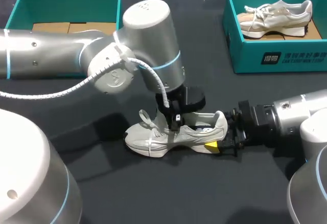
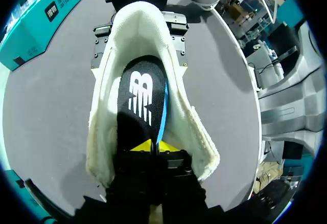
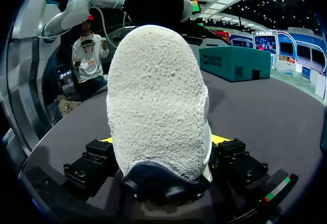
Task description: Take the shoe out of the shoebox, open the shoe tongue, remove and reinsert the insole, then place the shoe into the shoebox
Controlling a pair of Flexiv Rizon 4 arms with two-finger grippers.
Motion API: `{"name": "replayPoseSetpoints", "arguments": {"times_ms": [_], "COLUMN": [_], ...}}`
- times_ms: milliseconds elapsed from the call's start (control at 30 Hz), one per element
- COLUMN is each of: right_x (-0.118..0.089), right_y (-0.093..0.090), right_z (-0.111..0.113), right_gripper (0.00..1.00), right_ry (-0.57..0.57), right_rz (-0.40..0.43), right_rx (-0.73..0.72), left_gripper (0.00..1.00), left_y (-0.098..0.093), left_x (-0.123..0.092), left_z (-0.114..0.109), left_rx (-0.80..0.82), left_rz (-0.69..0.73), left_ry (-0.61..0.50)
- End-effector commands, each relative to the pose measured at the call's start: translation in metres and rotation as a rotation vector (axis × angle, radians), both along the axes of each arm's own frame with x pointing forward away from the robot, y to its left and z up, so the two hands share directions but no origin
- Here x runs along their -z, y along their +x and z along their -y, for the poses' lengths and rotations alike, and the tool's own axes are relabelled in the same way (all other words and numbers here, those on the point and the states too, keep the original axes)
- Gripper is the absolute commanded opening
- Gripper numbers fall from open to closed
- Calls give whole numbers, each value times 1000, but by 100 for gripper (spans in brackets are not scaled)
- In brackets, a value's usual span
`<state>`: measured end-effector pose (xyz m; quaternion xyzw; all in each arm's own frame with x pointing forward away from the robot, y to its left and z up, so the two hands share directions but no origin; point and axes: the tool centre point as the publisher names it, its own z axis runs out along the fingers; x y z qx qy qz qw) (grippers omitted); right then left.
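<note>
- Black table (image 1: 133, 193): one pale grey and white mesh trainer (image 1: 153, 140) lies on its sole near the middle, outside both boxes, toe toward my left, heel toward my right.
- Right gripper (image 3: 162, 140): closed on the trainer's heel, one yellow-tipped finger against each side of the heel.
- Left gripper (image 2: 156, 146): set down into the trainer's opening from above. Yellow tips nearly together, pinching the blue-edged rim of the black insole with a white logo (image 2: 140, 96). The insole lies inside the trainer.
- Far right: teal cardboard shoebox (image 1: 276, 60), open, holding a second beige and white trainer (image 1: 276, 14) on its sole.
- Far left: second teal shoebox (image 1: 20, 9), open, brown cardboard floor showing. Well apart from the trainer on the table.
</note>
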<state>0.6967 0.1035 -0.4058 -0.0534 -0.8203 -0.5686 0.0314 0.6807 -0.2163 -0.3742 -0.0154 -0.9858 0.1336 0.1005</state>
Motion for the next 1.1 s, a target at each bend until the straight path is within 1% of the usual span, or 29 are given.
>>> {"name": "replayPoseSetpoints", "arguments": {"times_ms": [33,333,533,800,933,1100], "right_x": [2,2,2,2,2,2], "right_y": [0,0,0,0,0,0], "right_z": [-1,-1,-1,-1,-1,-1], "right_gripper": [0,0,0,0,0,0], "right_ry": [-6,-6,-6,-6,-6,-6], "right_rz": [-1,-1,-1,-1,-1,-1], "right_rx": [1,1,1,1,1,1], "left_gripper": [0,0,0,0,0,0], "left_y": [2,0,2,15,20,22], "left_x": [-9,-25,-26,-20,-24,-34], "left_z": [-13,-1,-4,-12,-10,-3], "left_rx": [-29,-27,-64,-158,-180,-173], "left_rz": [-24,-49,-73,-139,-184,-225], "left_ry": [-193,-289,-332,-382,-419,-477]}}
